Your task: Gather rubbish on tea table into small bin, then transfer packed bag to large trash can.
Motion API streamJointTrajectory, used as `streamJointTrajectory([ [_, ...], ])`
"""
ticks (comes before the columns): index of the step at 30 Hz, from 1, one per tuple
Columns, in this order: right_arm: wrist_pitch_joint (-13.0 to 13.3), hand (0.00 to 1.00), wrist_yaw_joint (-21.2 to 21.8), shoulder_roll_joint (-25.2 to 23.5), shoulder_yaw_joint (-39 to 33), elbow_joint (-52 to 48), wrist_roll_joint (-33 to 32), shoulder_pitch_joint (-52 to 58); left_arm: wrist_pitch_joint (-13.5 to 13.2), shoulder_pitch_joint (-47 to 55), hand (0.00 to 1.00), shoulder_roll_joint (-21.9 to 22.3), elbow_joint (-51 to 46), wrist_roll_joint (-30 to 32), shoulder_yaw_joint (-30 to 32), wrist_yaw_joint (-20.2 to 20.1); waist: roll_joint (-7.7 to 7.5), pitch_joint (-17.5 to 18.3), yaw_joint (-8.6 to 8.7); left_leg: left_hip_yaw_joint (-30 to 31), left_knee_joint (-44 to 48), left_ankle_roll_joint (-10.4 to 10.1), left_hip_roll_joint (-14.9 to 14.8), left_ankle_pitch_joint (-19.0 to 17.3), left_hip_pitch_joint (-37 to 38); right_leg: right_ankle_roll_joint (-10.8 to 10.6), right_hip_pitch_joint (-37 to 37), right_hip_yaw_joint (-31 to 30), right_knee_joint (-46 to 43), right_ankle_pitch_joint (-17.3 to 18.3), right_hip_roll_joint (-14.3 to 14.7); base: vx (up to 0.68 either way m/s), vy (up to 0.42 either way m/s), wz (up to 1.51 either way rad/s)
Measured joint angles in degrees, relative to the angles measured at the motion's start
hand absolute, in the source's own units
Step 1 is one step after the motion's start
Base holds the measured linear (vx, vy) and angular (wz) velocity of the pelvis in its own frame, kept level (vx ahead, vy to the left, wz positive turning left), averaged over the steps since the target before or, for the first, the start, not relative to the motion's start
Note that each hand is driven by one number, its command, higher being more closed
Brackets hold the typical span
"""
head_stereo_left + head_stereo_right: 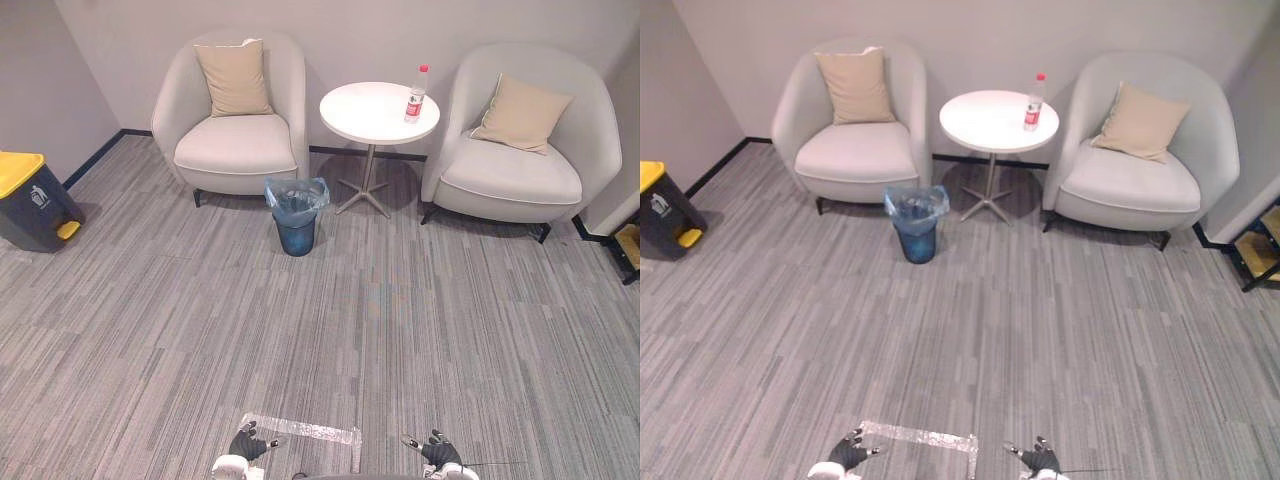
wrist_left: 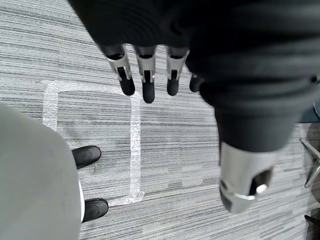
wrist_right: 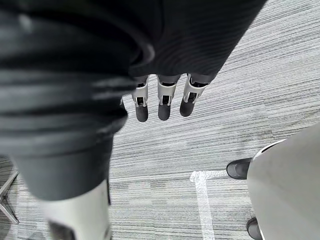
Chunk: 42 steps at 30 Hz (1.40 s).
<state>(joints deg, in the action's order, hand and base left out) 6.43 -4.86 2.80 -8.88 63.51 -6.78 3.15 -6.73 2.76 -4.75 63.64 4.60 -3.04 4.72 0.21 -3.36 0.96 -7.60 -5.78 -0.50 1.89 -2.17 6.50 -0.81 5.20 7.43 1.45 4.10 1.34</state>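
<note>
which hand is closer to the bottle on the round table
Right. The right hand hangs almost straight in line with the bottle far ahead; the left hand hangs off to its left, farther away.

At 7 o'clock in the left eye view, the left hand [image 1: 245, 444] shows a dark ribbed cover and silver fingers [image 2: 148, 75] with dark tips. The right hand [image 1: 438, 452], at 5 o'clock, looks the same.

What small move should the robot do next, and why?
Probably walk forward toward the tea table: the bottle stands on it, far across the carpet, the small bin sits on the floor beside it, and the left hand and right hand hang open and empty.
</note>
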Motion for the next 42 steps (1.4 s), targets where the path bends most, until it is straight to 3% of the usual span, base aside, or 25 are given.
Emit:
streamJointTrajectory([
  [24, -0.3, 0.00, 0.3, 0.0, -0.1, -0.4, -0.2, -0.5, 0.1, -0.7, 0.00, -0.2, 0.1, 0.8, -0.2, -0.7, -0.31, -1.5, -0.05, -5.0, 0.0, 0.2, -0.4, -0.7, -0.7, 0.7, -2.2, -4.5, -0.1, -0.5, 0.6, -0.01, -0.008, -0.09],
  [31, -0.5, 0.00, 0.4, 0.0, -1.1, -1.4, -0.2, -0.5, 0.9, -1.5, 0.00, -0.2, 0.1, 0.6, -0.3, -1.4, 0.15, -1.9, -0.07, -9.4, 3.2, -0.1, -1.4, -3.8, -2.5, 0.7, -4.4, -8.4, -0.5, -0.5, 1.4, 0.05, -0.014, -0.34],
  [37, -0.5, 0.00, 0.4, 0.1, -1.2, -1.6, -0.2, -0.6, 1.0, -1.9, 0.00, 0.0, 0.1, -0.2, -0.7, -1.5, 0.59, -2.2, 0.03, -10.6, 7.2, -1.9, -2.3, -5.1, -2.6, -0.8, -5.1, -6.3, -4.5, 1.0, 1.5, 0.10, -0.046, -0.18],
  [40, -0.4, 0.00, 0.3, 0.1, -1.7, -1.7, -0.7, -0.6, 0.9, -2.3, 0.00, 0.0, 0.0, -0.3, -0.7, -1.5, 0.65, -2.3, 0.31, -10.1, 10.0, -2.8, -2.4, -6.2, -3.2, 0.4, -5.2, -3.9, -6.9, 3.5, 0.9, 0.09, -0.066, 0.26],
  [42, -0.3, 0.00, 0.3, 0.2, -2.2, -1.8, -1.4, -0.6, 0.9, -2.6, 0.00, 0.1, 0.0, -0.3, -0.6, -1.5, 0.56, -3.0, 0.76, -9.3, 19.3, -3.5, -3.5, -9.4, -6.7, 1.2, -5.1, -2.5, -8.6, 5.4, 0.3, 0.04, -0.087, 0.33],
])
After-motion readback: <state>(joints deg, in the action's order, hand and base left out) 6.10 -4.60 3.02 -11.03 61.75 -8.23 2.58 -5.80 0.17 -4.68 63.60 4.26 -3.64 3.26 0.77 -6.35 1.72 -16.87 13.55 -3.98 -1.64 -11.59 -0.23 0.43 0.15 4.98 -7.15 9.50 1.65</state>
